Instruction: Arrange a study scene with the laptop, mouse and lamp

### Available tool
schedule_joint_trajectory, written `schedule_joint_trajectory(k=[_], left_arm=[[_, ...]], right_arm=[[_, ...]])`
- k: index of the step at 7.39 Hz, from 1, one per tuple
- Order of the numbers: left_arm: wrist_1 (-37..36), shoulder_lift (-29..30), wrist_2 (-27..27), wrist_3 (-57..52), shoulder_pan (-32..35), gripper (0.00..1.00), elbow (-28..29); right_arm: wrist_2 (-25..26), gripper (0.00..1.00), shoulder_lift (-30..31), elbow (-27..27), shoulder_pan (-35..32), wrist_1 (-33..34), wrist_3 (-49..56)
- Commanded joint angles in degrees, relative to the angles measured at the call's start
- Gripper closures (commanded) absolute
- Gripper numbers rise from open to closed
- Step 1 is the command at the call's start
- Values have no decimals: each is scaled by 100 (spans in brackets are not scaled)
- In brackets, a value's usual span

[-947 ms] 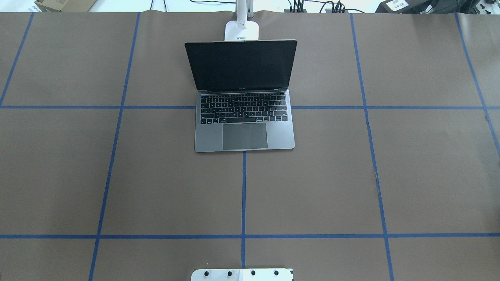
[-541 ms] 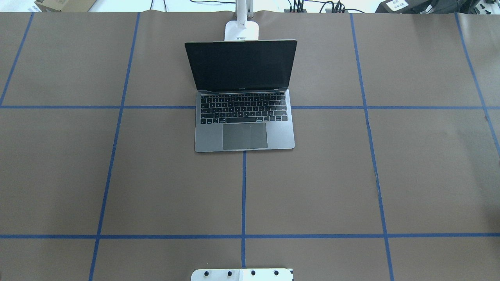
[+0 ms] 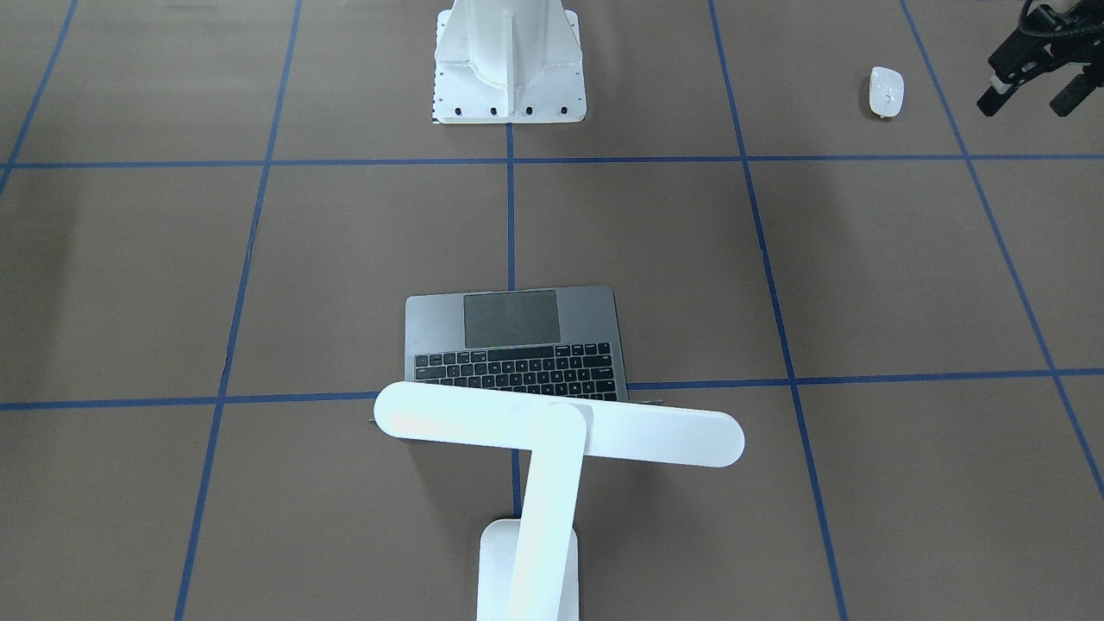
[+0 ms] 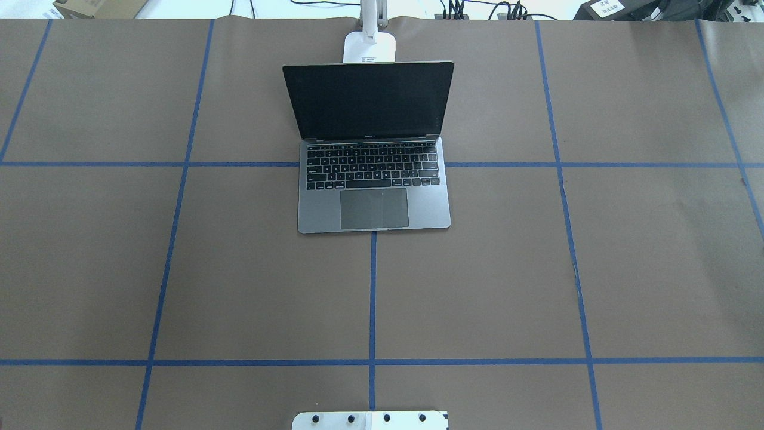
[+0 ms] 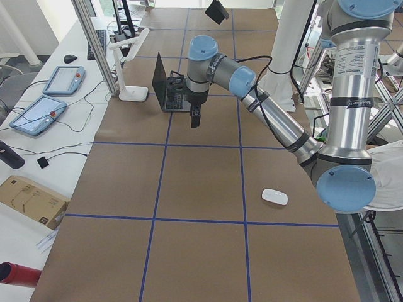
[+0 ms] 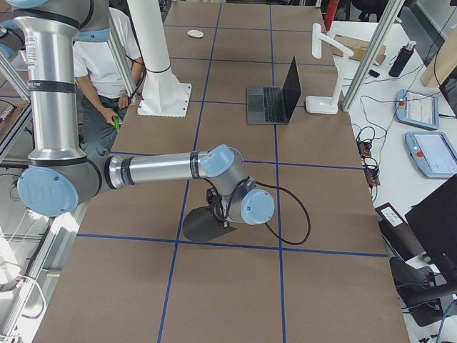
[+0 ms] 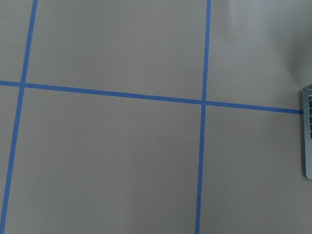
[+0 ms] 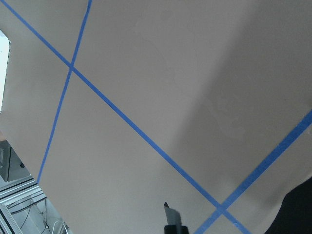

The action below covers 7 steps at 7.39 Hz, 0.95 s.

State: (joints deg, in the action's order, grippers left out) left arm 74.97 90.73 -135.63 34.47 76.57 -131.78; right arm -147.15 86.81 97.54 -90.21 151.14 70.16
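Lamp (image 3: 561,431) and open laptop (image 4: 373,179) have not shifted, the lamp standing just behind the laptop. Mouse (image 3: 886,91) lies well apart from both. Left gripper (image 3: 1019,110) hangs near it, spread and empty. Right gripper (image 6: 213,207): cannot tell.

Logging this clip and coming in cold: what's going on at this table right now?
Nothing is gripped for certain. The laptop stands open in the middle of the table, with the lamp just behind it. The mouse lies alone on the robot's left side; the left tool hangs open near it, apart from it and empty. The right tool is raised well above the table at the robot's right end, by a dark flat shape; whether it grips that I cannot tell.
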Motion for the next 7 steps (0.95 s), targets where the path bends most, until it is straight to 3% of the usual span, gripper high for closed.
schedule_joint_trajectory(k=[1,4,7], left_arm=[[0,-3,1,-1,42,0,82],[9,-187,-25,42,51,0,-23],[9,-240,-78,43,77,0,-41]], right_arm=[[-531,100,-234,-357,589,-642,-719],[-823,100,-829,-944,1276,-2119,-2415],[-1351,100,-1568,-1150,2119,-2623,-3618]])
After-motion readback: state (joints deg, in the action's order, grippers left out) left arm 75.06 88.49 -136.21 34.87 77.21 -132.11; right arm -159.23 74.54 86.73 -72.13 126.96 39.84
